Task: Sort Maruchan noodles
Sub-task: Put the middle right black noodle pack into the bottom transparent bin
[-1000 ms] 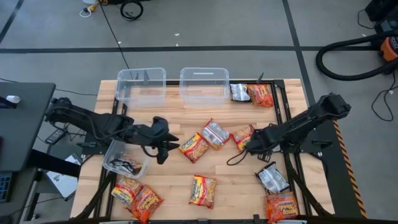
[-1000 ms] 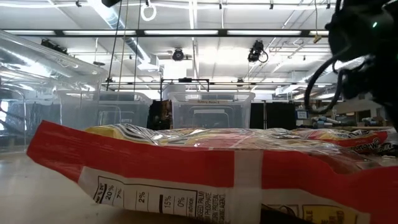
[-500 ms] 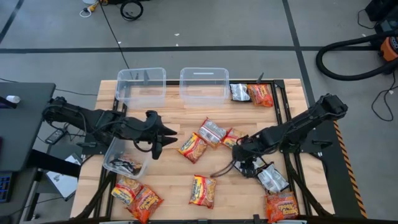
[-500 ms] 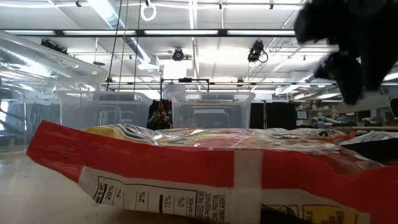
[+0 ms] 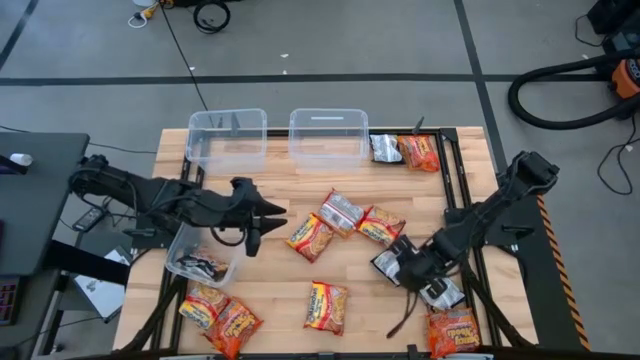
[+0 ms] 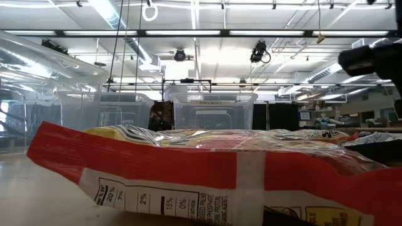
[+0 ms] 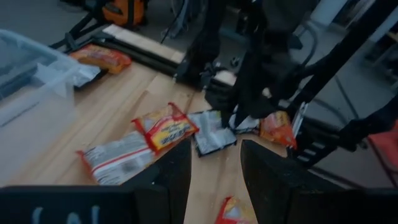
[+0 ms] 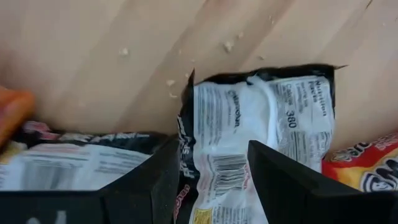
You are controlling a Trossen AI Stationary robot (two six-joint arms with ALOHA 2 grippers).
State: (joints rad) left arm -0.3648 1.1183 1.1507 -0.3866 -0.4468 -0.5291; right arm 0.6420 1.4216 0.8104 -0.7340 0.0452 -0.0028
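Seemingly right gripper (image 5: 398, 265) jaws apart astride silver-black packet (image 8: 261, 130), contact unclear

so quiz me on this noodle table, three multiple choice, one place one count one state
1. The tilted bin holding a silver-black packet sits: A by the left arm, B by the right arm, C on the floor.
2. Clear bins on the table: A two, B three, C five.
3. The left gripper is: A shut on a packet, B open and empty, C inside a bin.

Answers: 1 A, the high view shows it under the left arm. 2 B, two at the far edge plus the tilted one. 3 B, its wrist view shows fingers apart with nothing between.
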